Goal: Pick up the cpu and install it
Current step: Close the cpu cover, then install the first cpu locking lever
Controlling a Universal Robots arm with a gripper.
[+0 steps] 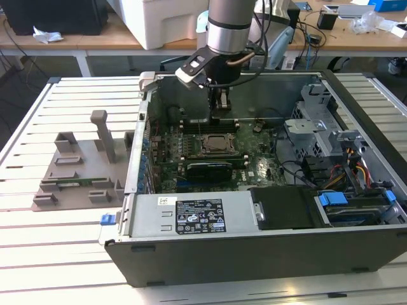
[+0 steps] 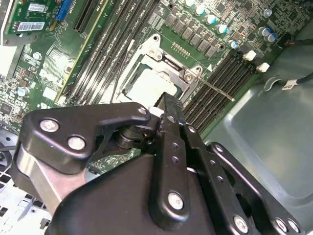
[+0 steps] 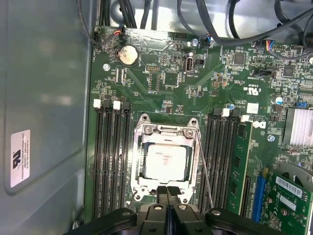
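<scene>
Silvery-white, the cpu [image 3: 166,161] lies flat in its socket frame [image 3: 143,131] on the motherboard [image 3: 168,93]. Our gripper [image 3: 167,191] hovers just beside its edge, fingers pressed together, holding nothing. We judge it light, stiff, fragile: grip opposite edges only.

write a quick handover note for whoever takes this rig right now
The gripper is shut and empty, low inside the case, with its tips near the edge of the socket.
The cpu lies flat in the socket in both wrist views, clear of the gripper.
Done: by how it lies, the cpu has been picked up and set in the socket.
Left: the lever runs beside the socket. Whether it is latched cannot be told.
</scene>
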